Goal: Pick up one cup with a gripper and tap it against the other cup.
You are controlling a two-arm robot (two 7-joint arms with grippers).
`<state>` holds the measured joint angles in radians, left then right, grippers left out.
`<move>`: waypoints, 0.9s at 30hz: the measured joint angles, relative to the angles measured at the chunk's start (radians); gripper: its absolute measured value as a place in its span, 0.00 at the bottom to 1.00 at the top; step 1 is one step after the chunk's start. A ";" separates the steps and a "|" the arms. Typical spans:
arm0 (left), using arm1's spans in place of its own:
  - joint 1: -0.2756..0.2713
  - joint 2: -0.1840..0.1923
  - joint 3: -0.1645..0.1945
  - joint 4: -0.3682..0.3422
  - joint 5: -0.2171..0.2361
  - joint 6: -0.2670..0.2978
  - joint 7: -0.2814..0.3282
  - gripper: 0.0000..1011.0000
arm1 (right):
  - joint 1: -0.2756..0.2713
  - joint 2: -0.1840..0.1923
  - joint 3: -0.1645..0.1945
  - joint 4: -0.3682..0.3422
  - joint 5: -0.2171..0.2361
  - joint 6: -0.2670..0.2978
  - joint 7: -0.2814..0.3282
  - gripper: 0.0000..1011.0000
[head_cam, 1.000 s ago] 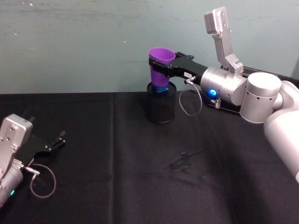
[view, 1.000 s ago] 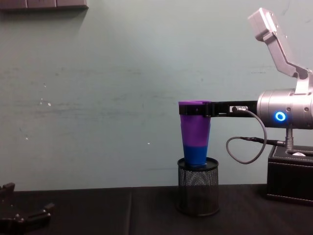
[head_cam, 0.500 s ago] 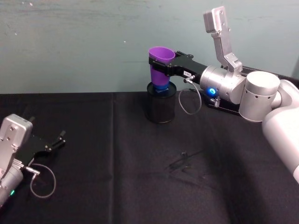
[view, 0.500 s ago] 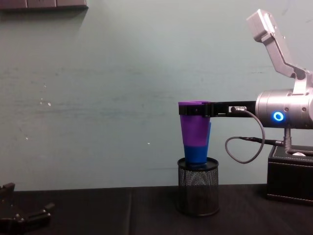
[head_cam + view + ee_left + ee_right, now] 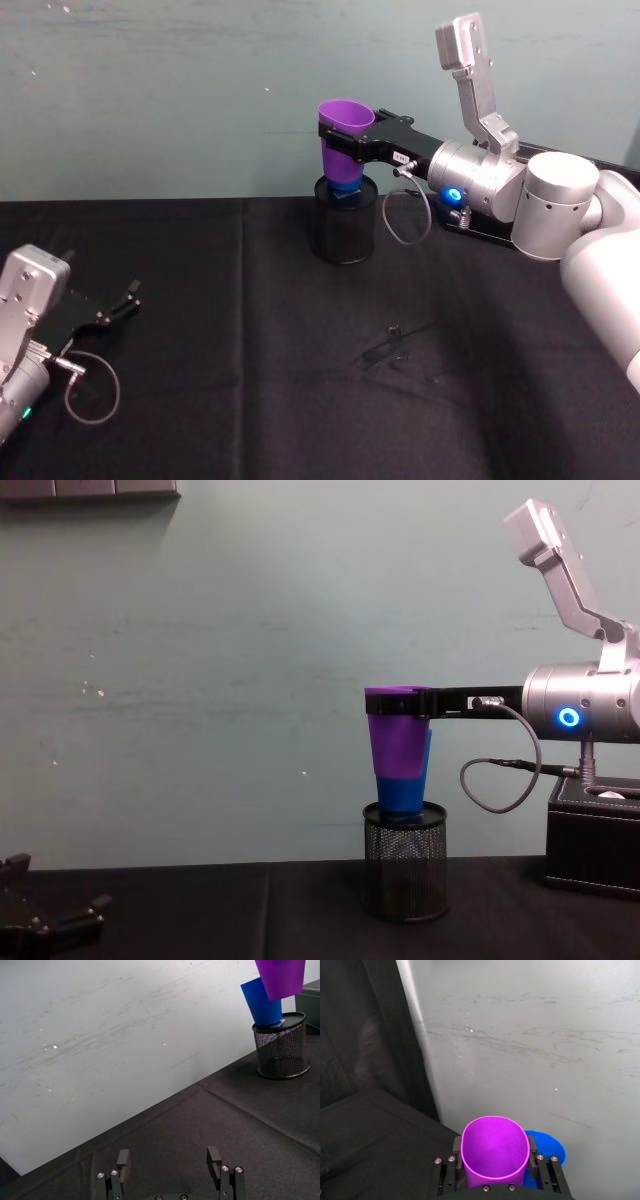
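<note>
The right arm [image 5: 545, 205] is silver, cylindrical, with 1 glowing blue ring [image 5: 455, 196] and a grey cable [image 5: 384, 225]. The right gripper [image 5: 340, 150] and left gripper [image 5: 133, 297] are black, 2-fingered.

- My counter [image 5: 250, 380] is covered in black cloth, with a crease running front to back, left of the middle.
- A black mesh pen holder [image 5: 343, 235] stands upside down at the far edge, near the wall.
- A black box [image 5: 595, 850] sits to its right, apart from it.
- A small dark scrap [image 5: 394, 330] lies right of centre; I cannot tell what it is.
- My left pincer [image 5: 128, 298] is low at the near left, fingers spread; it does not touch the cloth.
</note>
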<state>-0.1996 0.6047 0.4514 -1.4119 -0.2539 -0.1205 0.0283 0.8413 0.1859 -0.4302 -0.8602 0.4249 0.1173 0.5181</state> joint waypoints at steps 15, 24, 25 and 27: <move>0.000 0.000 0.000 0.000 0.000 0.000 0.000 0.99 | 0.000 0.001 -0.001 -0.002 0.000 0.000 -0.001 0.71; 0.000 0.000 0.000 0.000 0.000 0.000 0.000 0.99 | -0.001 0.001 -0.002 -0.002 0.001 0.001 -0.001 0.71; 0.000 0.000 0.000 0.000 0.000 0.000 0.000 0.99 | -0.001 0.001 -0.002 -0.003 0.001 0.001 -0.001 0.71; 0.000 0.000 0.000 0.000 0.000 0.000 0.000 0.99 | -0.001 0.001 -0.002 -0.003 0.001 0.002 -0.001 0.71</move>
<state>-0.1996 0.6047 0.4514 -1.4120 -0.2539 -0.1205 0.0283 0.8402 0.1873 -0.4318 -0.8627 0.4257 0.1189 0.5174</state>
